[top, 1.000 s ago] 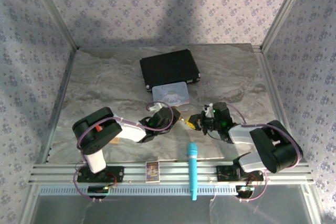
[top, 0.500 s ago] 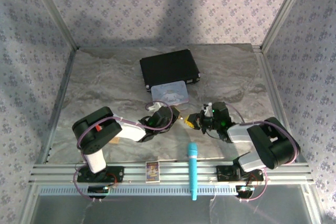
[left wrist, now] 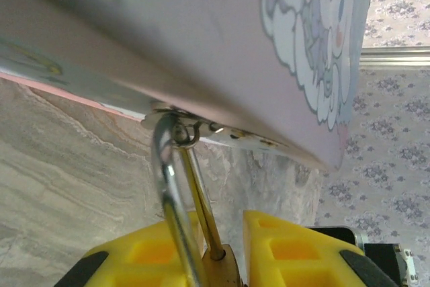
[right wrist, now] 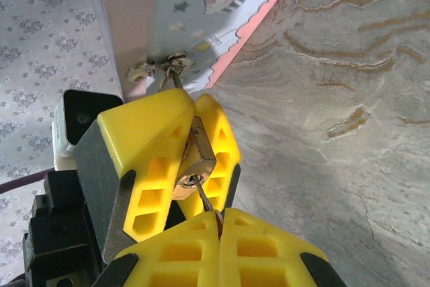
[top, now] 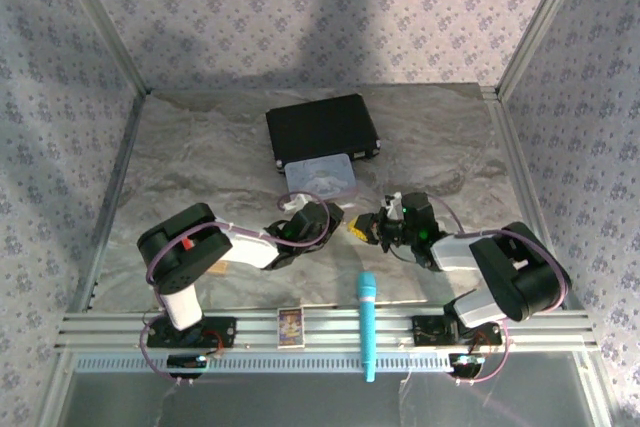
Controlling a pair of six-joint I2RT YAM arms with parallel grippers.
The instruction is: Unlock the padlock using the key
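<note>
Left gripper (left wrist: 220,247) is closing on the brass padlock (right wrist: 194,159), with a yellow finger on each side of the body but not yet tight. The lock hangs just off the edge of the pastel cartoon tin (left wrist: 201,38), its silver shackle (left wrist: 166,186) hooked through the tin's little hasp loop (left wrist: 185,132). It sits low over the marbled table (right wrist: 349,132), between the two arms. Right gripper (right wrist: 218,223) is pinched closed on the key (right wrist: 205,199), and only the thin blade pokes out of the fingers. The blade tip meets the keyhole on the bottom face of the lock (how deep it goes I can't tell).

The step looks like seat and turn.
- **Seat:** push the blade fully home along the keyway axis first. It looks a bit slanted to the lock face, so line it up before twisting.
- **Turn:** roll the right wrist only, with no sideways pull, because the blade is thin and the grip on it is short, so it could slip or bend.
- **Brace:** the left fingers need to resist that twist hard. Otherwise lock and tin swing together and the cylinder doesn't rotate.
- **Release:** once it turns, a small pull of the body away from the hasp should pop the shackle.
</note>
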